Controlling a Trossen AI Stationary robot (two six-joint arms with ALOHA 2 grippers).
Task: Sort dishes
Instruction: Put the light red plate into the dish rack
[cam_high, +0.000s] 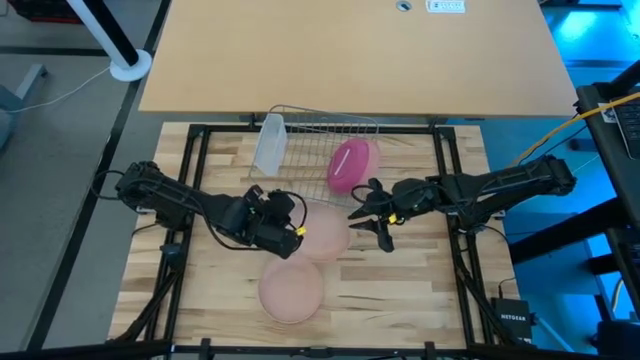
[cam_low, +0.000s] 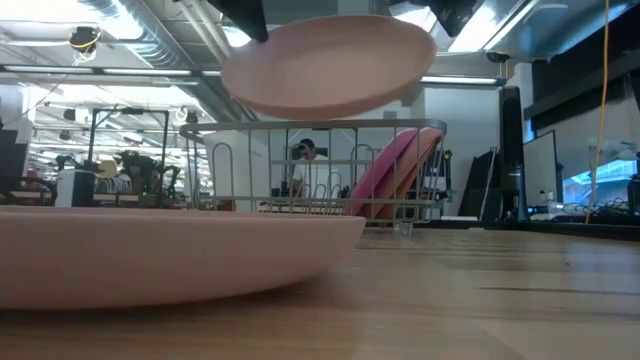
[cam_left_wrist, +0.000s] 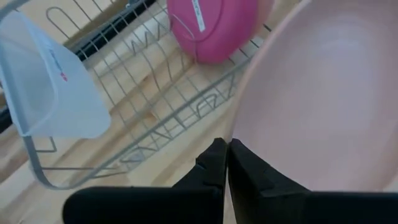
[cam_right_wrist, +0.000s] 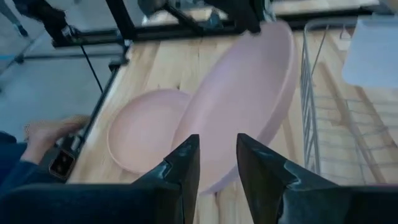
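Peach-pink plate lifted in front of the wire rack

The left tool pinches the rim of the pale peach-pink plate, held off the surface just before the wire rack. The right tool, fingers narrowly apart, holds nothing beside that plate. The magenta plate stands in the rack; another plate lies farther from it.

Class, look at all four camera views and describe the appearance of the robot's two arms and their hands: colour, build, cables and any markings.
Both arms are black and jointed, with black cables looped alongside. The left hand carries a small yellow tag. The right hand also shows a yellow spot and has two slim, dark, tapered fingers. No lettering is legible.
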